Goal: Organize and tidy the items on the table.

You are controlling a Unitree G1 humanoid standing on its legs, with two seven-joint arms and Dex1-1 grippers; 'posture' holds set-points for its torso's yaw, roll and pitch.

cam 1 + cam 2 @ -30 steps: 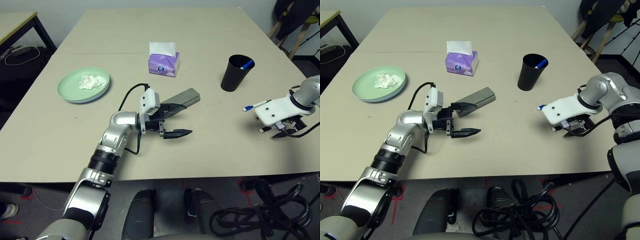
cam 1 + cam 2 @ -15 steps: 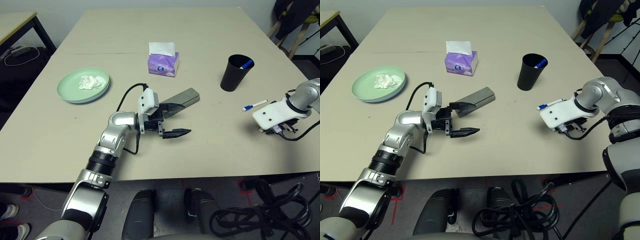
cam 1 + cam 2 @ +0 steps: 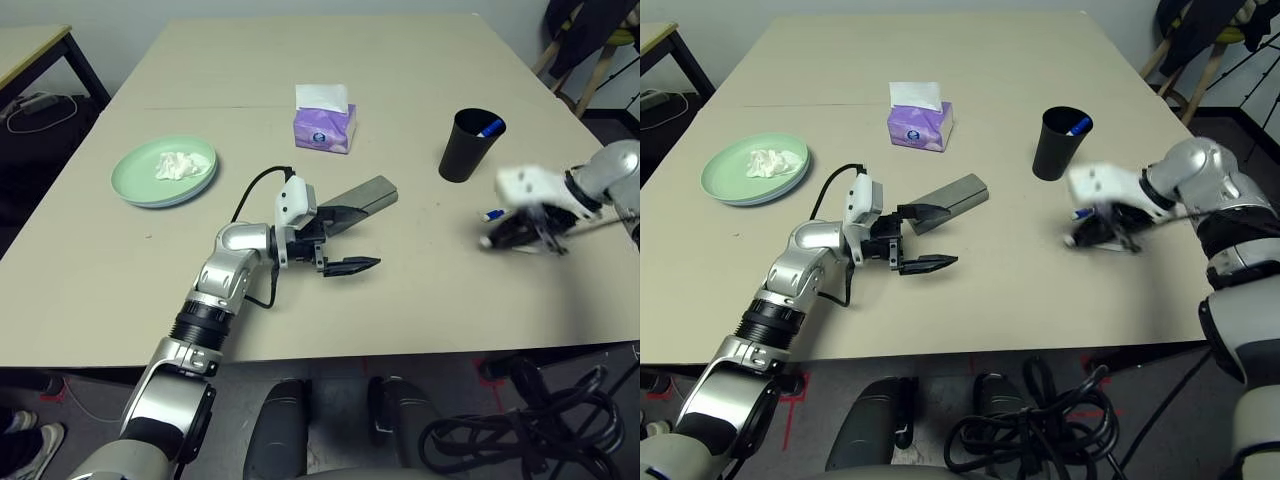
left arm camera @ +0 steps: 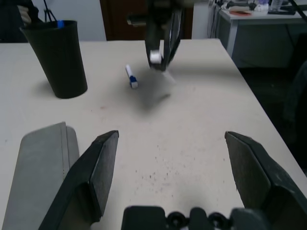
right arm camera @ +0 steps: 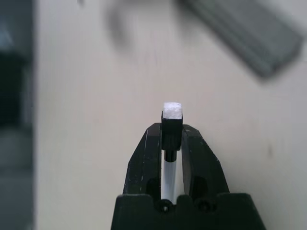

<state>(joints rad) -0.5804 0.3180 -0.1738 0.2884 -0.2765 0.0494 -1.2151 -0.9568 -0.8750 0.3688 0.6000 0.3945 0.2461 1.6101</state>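
— What do we list first?
— Item one: a white pen (image 5: 171,111). The right gripper (image 5: 171,139) has its jaws clamped on it, above the right side of the table (image 3: 420,60), with the pen's end sticking out past the fingertips.

— Any more pens?
— Two. A second pen (image 4: 132,77), white with a blue end, lies flat on the table just beside that gripper. We count a third pen (image 3: 490,128) by its blue end, standing in the black cup (image 3: 466,150). The cup is upright, near the right gripper and farther back on the table.

— Next entry?
— A grey glasses case (image 3: 368,195), shut, lying at a slant near the middle of the table. The left gripper (image 4: 170,143) is level there with its jaws wide apart and nothing between them. The case lies just beside one of its fingers, outside the gap.

— And on the left side?
— A pale-green plate (image 3: 135,180) holding a crumpled tissue (image 3: 176,164), well apart from both grippers.

— Anything else to record?
— A purple tissue box (image 3: 324,125) with a white sheet poking up stands behind the case. We also note a smaller desk (image 3: 30,45) with black legs off the far left corner.
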